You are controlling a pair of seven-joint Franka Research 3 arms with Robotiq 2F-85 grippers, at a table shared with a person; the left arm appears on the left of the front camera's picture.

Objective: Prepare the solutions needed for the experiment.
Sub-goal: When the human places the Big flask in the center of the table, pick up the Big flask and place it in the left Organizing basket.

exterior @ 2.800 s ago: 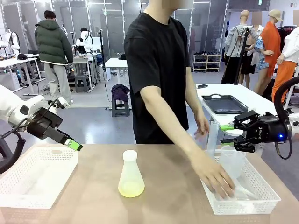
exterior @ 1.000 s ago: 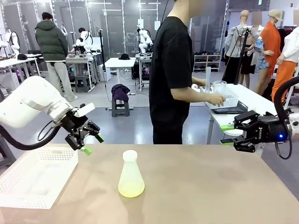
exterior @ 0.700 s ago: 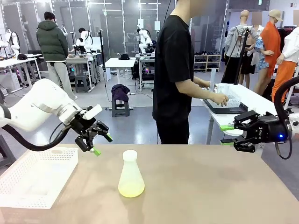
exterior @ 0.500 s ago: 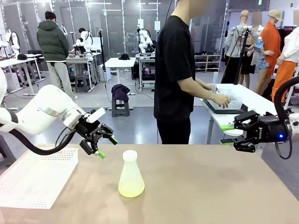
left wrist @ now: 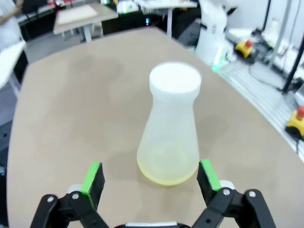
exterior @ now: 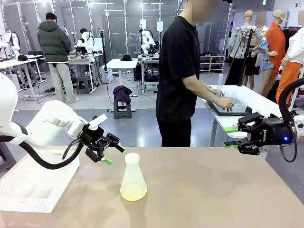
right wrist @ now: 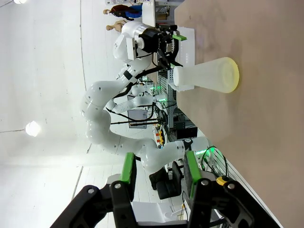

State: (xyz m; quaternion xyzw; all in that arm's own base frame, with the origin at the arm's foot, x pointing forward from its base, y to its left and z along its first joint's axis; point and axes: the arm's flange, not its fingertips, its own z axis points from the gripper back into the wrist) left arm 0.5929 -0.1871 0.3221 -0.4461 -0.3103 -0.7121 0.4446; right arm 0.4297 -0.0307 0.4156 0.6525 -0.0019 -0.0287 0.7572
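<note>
A translucent conical flask (exterior: 133,176) with a white stopper stands upright in the middle of the table. The solutions, a little pale yellow liquid (exterior: 133,192), lie at its bottom. My left gripper (exterior: 114,155) is open just left of the flask's neck, pointing at it without touching. In the left wrist view the flask (left wrist: 173,128) stands just ahead of the open gripper (left wrist: 150,172), its base level with the green pads (left wrist: 93,172). My right gripper (exterior: 231,137) hovers at the table's far right edge, jaws apart and holding nothing. The right wrist view shows the flask (right wrist: 204,76) far off beyond that gripper (right wrist: 159,167).
A white mesh basket (exterior: 28,190) sits on the table's left side under my left arm. The person (exterior: 180,71) stands turned toward a back table, hands at a basket (exterior: 233,102) on a dark tray. Bare tabletop (exterior: 213,190) lies right of the flask.
My left arm has swung right and down from above the basket to beside the flask's neck. The person has turned away to the back table. My right arm has not moved.
</note>
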